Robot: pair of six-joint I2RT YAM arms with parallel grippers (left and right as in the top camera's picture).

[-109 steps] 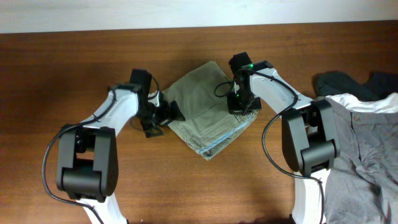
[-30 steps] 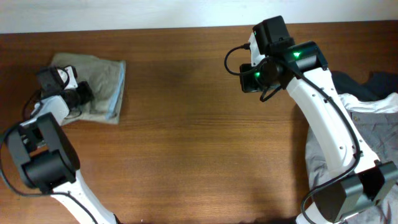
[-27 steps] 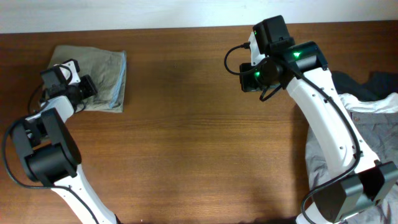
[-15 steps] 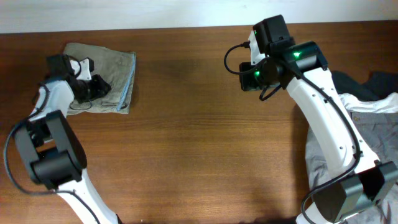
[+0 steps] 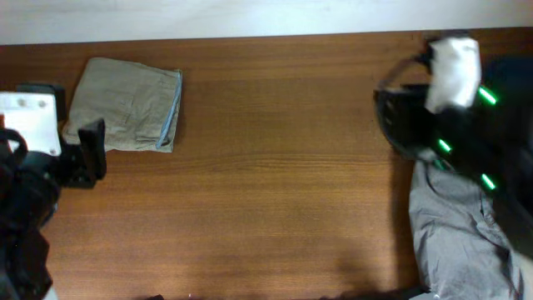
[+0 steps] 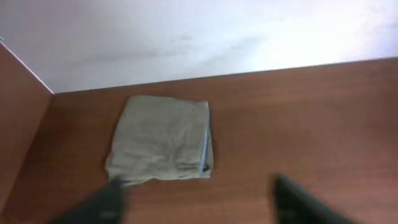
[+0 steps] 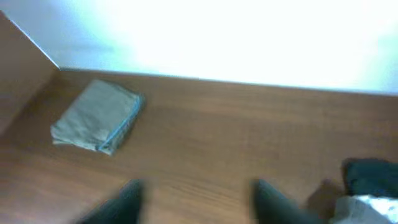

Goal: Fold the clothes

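Note:
The clothes, a pair of khaki olive-green shorts (image 5: 127, 105), lie folded into a neat rectangle at the table's back left, with a light blue lining edge along the right side. They also show in the left wrist view (image 6: 163, 138) and the right wrist view (image 7: 98, 116). My left gripper (image 6: 196, 208) is open and empty, pulled back in front of the shorts and apart from them. Far off on the right side, my right gripper (image 7: 196, 202) is open over bare wood with nothing between its fingers. Both arms are blurred in the overhead view.
Grey trousers (image 5: 458, 237) are heaped at the table's right edge below the blurred right arm (image 5: 450, 108). A dark garment (image 7: 373, 174) lies at the back right. A white wall (image 6: 199, 37) runs along the table's far edge.
The left gripper let go of the folded shorts, opened and rose towards the left. The right arm swung right and back, and its gripper opened. The shorts went from the table's centre to the back left.

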